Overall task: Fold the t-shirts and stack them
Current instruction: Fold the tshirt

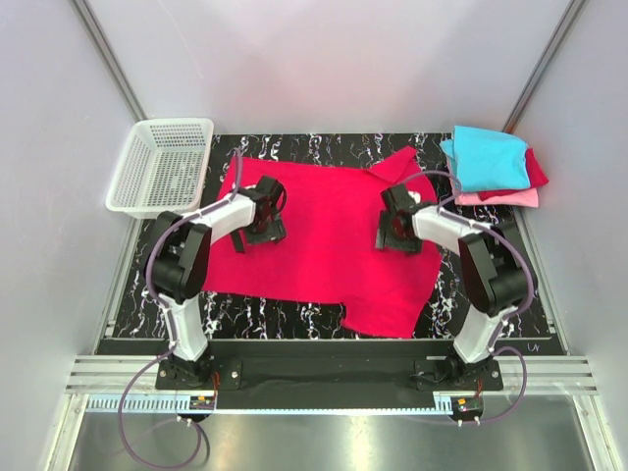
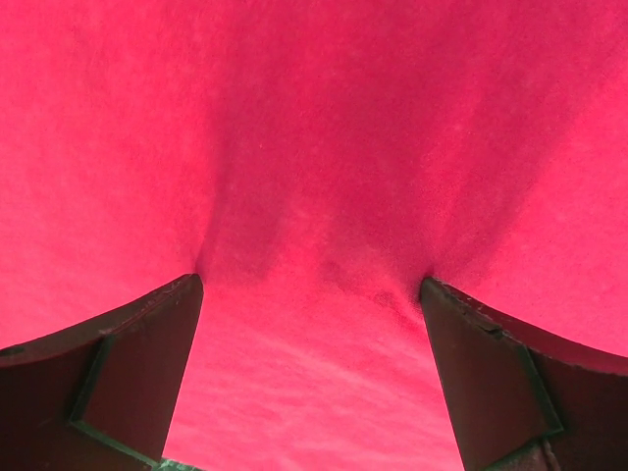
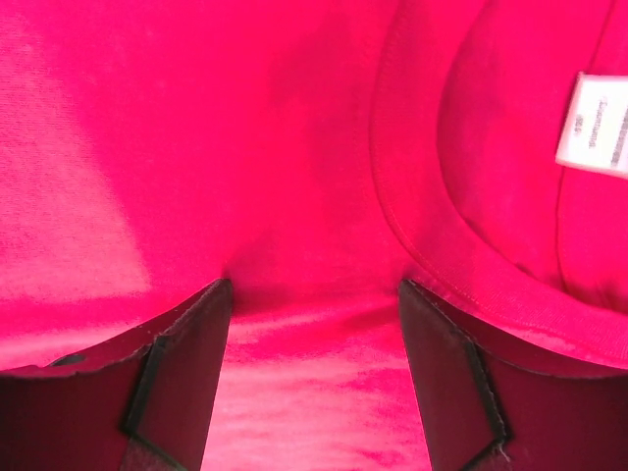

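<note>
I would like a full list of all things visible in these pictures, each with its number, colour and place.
crimson-red t-shirt: one, bright red, spread in the middle of the table
neck label: one, white, inside its collar
cyan t-shirt: one, cyan, folded, top of the pile at far right
dark red t-shirt: one, dark red, below the cyan one
pink t-shirt: one, pink, lowest in the pile
basket: one, white mesh, far left
table: one, black with white marbling
left gripper: one, dark, open, tips on the red cloth
right gripper: one, dark, open, beside the collar
</note>
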`<action>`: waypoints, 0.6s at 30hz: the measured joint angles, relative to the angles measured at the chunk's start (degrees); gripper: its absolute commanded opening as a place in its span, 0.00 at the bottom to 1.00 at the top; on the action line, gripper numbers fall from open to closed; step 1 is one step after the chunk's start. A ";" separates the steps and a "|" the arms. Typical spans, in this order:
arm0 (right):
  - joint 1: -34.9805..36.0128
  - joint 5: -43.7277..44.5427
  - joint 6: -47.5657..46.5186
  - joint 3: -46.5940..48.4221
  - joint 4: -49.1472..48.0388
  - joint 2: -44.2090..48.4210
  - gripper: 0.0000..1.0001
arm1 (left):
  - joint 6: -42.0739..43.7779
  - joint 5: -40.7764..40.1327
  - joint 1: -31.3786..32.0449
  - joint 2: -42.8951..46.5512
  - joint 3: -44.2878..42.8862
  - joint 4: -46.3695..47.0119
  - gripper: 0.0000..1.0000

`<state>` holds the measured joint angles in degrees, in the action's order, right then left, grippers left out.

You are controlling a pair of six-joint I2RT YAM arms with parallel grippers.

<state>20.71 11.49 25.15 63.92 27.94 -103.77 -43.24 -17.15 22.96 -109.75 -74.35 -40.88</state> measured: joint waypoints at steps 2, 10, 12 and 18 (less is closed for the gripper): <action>2.27 0.63 2.25 -3.26 0.31 2.69 0.75 | -0.44 -0.04 0.59 1.60 2.10 -0.44 0.99; 6.91 2.38 10.43 -14.03 2.45 12.52 0.74 | -3.69 -1.11 5.31 11.26 14.19 -1.11 0.99; 6.93 2.49 12.28 -14.95 3.63 13.64 0.73 | -4.70 -1.16 6.60 13.75 17.09 -0.90 0.99; 6.93 3.61 14.62 -13.57 7.32 13.11 0.73 | -6.78 -1.05 7.74 19.71 23.30 -0.72 0.99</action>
<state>27.64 15.09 39.77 50.35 35.27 -90.65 -50.02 -18.20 30.70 -90.04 -51.05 -41.60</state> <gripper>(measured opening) 0.734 0.987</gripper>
